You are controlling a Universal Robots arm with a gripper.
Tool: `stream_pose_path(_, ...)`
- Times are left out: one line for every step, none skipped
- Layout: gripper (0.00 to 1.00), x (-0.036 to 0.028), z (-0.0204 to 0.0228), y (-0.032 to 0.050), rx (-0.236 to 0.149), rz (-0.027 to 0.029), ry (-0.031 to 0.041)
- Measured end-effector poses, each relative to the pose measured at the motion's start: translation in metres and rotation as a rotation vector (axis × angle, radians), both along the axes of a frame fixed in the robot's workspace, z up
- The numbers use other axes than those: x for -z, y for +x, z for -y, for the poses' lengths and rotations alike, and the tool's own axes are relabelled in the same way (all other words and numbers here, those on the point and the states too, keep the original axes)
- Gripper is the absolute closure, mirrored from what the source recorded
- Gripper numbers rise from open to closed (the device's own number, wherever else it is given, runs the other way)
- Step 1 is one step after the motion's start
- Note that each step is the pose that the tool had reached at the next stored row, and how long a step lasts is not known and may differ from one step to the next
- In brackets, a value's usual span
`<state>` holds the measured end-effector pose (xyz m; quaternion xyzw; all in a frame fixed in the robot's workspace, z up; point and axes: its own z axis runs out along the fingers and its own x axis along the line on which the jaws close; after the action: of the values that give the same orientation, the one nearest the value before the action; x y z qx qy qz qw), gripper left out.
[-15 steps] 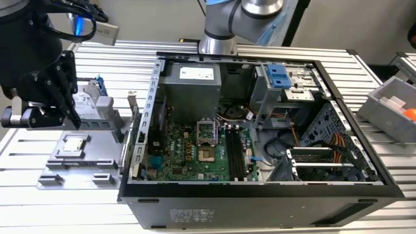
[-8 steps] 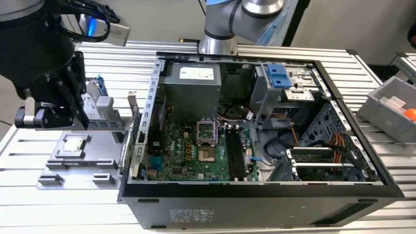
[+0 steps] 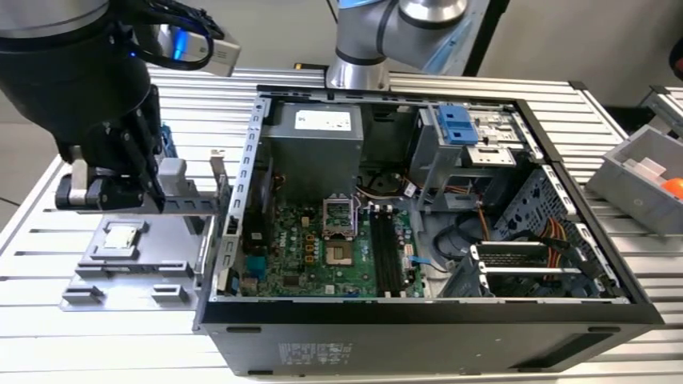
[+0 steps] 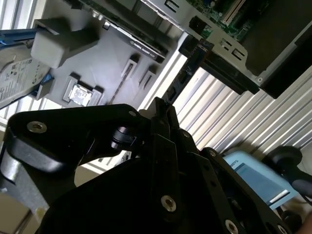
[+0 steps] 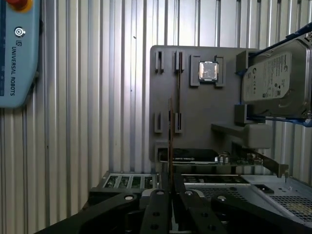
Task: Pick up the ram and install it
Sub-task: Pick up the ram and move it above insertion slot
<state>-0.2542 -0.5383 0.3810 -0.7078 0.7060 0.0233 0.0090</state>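
Arm (image 3: 75,88) bent low over the tabletop (image 3: 32,240), claw (image 5: 170,187) clenched on the ram (image 5: 170,131).
The open computer case (image 3: 427,328) stands beside the claw and the grey holder plate (image 5: 195,112) lies beyond its tips; the ram sticks out edge-on from between the fingers (image 5: 157,202).

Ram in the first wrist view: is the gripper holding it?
Yes, the ram stands edge-on, clamped between the tips of the shut gripper, in front of the gray holder.
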Motion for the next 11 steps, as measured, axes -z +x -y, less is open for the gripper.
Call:
stream_pose_path(1.00,0.0001,0.0000,0.0020,0.000,-0.0003,0.0001)
stream_pose_path(1.00,0.0000,0.0000,0.0042,0.000,-0.0009,0.0001)
stream_pose_path(1.00,-0.0001,0.0000,0.0062,0.000,-0.0014,-0.0001)
stream_pose_path(1.00,0.0000,0.0000,0.0081,0.000,-0.0017,0.0000)
stream_pose_path(1.00,0.0001,0.0000,0.0101,0.000,-0.0020,0.0001)
stream_pose_path(1.00,0.0000,0.0000,0.0123,0.000,-0.0025,0.0000)
stream_pose_path(1.00,0.0000,0.0000,0.0144,0.000,-0.0030,0.0000)
stream_pose_path(1.00,0.0000,0.0000,0.0165,0.000,-0.0034,0.0000)
stream_pose_path(1.00,0.0000,0.0000,0.0186,0.000,-0.0039,0.0000)
stream_pose_path(1.00,0.0000,0.0000,0.0208,0.000,-0.0042,0.0000)
stream_pose_path(1.00,0.0000,0.0000,0.0229,0.000,-0.0046,0.0000)
